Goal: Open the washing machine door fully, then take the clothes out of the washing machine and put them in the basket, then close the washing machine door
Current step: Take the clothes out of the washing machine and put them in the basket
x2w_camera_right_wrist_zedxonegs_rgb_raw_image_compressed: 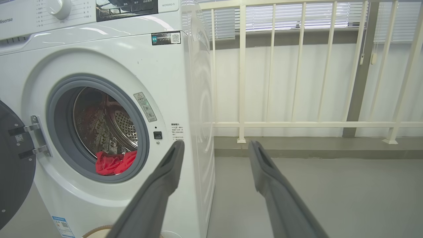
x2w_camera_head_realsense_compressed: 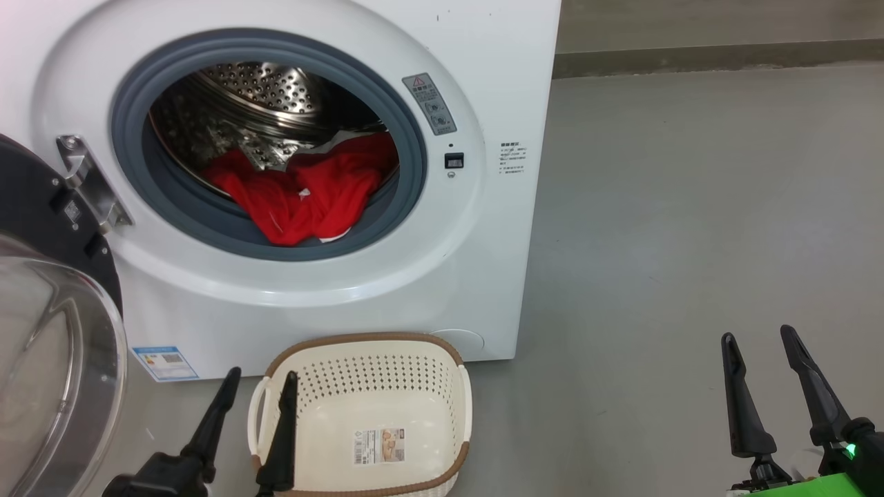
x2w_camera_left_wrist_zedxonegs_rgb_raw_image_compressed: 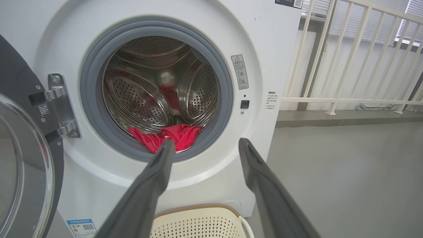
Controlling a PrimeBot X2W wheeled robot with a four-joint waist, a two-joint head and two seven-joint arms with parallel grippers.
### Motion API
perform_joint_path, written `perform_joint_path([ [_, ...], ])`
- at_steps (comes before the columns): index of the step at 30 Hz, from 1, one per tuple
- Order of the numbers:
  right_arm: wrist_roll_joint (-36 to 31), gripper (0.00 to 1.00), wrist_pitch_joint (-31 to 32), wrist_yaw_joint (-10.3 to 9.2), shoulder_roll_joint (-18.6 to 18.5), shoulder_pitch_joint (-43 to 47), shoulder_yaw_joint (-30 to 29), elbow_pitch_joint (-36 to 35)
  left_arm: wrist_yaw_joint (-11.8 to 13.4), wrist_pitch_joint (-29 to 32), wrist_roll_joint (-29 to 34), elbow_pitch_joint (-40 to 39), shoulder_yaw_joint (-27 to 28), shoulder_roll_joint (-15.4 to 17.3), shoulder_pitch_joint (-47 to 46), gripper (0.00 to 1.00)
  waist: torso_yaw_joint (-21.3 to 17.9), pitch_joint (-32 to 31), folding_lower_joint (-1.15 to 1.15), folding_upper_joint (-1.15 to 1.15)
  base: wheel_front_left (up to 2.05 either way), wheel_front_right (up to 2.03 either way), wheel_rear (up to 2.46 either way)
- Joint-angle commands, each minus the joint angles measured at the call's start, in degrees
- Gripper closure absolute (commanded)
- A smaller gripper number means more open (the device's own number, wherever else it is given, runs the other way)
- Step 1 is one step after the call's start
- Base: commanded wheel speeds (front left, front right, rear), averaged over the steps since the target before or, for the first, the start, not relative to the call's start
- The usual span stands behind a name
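Observation:
The white washing machine (x2w_camera_head_realsense_compressed: 483, 83) stands with its door (x2w_camera_head_realsense_compressed: 48, 331) swung wide to the left, black rim and clear glass bowl facing me. Red clothes (x2w_camera_head_realsense_compressed: 304, 193) lie at the front lip of the steel drum, also seen as clothes (x2w_camera_left_wrist_zedxonegs_rgb_raw_image_compressed: 165, 135) and clothes (x2w_camera_right_wrist_zedxonegs_rgb_raw_image_compressed: 114, 162). The cream basket (x2w_camera_head_realsense_compressed: 366, 414) sits on the floor right in front of the machine with nothing in it but its paper label. My left gripper (x2w_camera_head_realsense_compressed: 261, 376) is open over the basket's left rim. My right gripper (x2w_camera_head_realsense_compressed: 760, 338) is open, far right above bare floor.
Grey floor (x2w_camera_head_realsense_compressed: 690, 221) stretches to the right of the machine. A white railing (x2w_camera_right_wrist_zedxonegs_rgb_raw_image_compressed: 297, 124) with vertical bars runs behind it along a low step. The door's metal hinge (x2w_camera_head_realsense_compressed: 86, 179) juts out at the drum opening's left side.

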Motion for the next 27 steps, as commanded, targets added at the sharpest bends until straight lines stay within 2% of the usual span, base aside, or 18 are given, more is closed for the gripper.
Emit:
perform_joint_path([
  [1,0.29,0.0,-0.36,0.35,-0.92,-1.42,1.65,-1.12,0.63,-0.3,0.7,-1.27,1.61,0.31,-0.98,0.0,-0.03,0.03,0.0,0.0,0.0,0.0,0.0],
  [19,0.36,0.0,-0.36,0.35,-0.92,-1.47,1.77,-1.35,3.9,-0.27,1.44,-1.08,2.29,0.52,-1.87,0.0,0.34,1.94,0.0,0.0,0.0,0.0,0.0],
  [27,0.13,0.0,-0.36,0.35,-0.92,-3.24,2.53,-2.01,5.38,-0.27,1.35,-0.99,2.61,0.4,-5.18,0.0,0.7,6.77,0.0,0.0,0.0,0.0,0.0],
])
